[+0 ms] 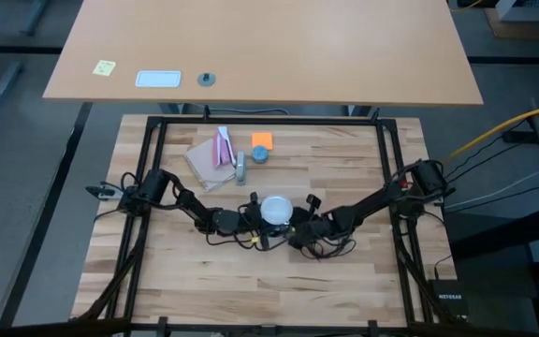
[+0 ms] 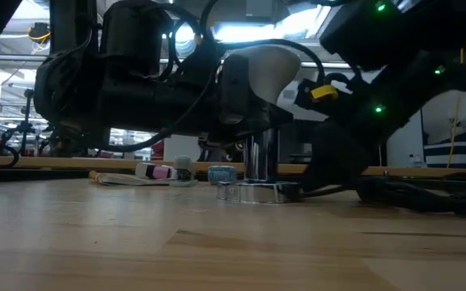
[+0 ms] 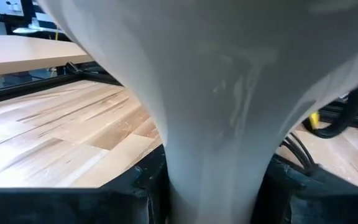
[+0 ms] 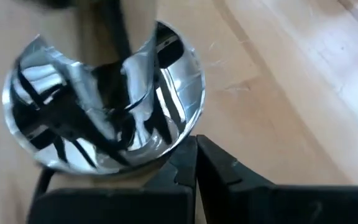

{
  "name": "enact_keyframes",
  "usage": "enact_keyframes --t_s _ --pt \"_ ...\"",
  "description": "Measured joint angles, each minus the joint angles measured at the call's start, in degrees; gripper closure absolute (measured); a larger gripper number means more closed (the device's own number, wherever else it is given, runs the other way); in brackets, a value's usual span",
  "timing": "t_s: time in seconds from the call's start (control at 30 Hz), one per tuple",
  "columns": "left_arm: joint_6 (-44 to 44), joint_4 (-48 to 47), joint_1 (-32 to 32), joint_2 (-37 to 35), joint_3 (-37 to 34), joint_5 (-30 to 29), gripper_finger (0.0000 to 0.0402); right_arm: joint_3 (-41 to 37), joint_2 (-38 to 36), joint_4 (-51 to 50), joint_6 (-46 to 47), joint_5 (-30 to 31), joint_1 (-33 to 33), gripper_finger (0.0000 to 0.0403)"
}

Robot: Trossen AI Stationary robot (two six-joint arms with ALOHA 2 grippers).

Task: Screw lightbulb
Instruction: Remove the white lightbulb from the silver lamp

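Left gripper [image 1: 255, 212] is clamped on the lightbulb [image 1: 276, 209] neck; keep it vertical while twisting (avoid cross-threading). Right gripper [image 1: 299, 225], fingers together, steadies the socket [image 4: 104, 102].

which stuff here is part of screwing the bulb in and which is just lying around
In use: lightbulb, held at its neck by the left gripper; shiny socket under it, steadied by the shut right gripper.

Lying about: pink packet, orange pad, small blue-grey round piece, long grey-blue piece, all behind the arms.
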Motion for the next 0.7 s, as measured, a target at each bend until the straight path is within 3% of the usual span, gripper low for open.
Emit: enact_keyframes --t_s 0.2,0.43,0.7 --pt "0.2 0.3 0.2 0.0 0.0 -1.8 0.0249 -0.1 0.1 3.3 3.3 0.7 2.2 0.0394" --pt "0.2 0.2 0.4 0.1 0.0 -2.3 0.0249 0.4 1.1 15.2 1.0 1.7 3.7 0.0394" --pt "0.2 0.1 0.0 0.1 0.0 -2.1 0.0249 0.2 -2.2 1.7 1.8 9.5 4.2 0.0394"
